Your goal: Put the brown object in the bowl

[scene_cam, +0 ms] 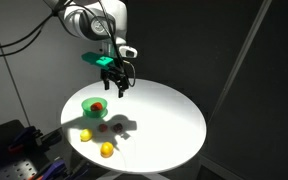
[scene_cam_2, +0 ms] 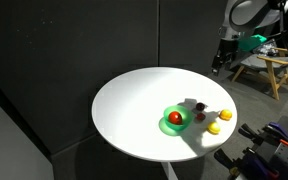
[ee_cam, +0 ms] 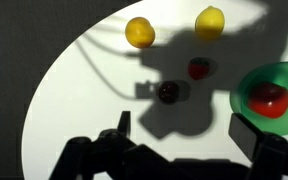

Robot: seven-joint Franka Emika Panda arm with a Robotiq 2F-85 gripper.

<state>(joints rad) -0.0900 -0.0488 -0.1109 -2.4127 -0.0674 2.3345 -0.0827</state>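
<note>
brown object [ee_cam: 169,93] dim, barely distinct, apart from bowl [ee_cam: 246,100]

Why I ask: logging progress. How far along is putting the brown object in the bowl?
Done: nothing; the brown object lies on the table, outside the bowl. In hand: the gripper hangs open above, empty. Left: grasp, carry, drop it in.

The arm [scene_cam: 96,18] is white, made of thick rounded segments with dark rings at the joints, at the top of both exterior views. Near its wrist sits a bright green part [scene_cam: 104,59]. The gripper [scene_cam: 118,88] is black and angular. In the wrist view its fingers [ee_cam: 121,128] are dark, blocky shapes. A thin black cable [scene_cam: 22,40] leaves the arm at upper left.
</note>
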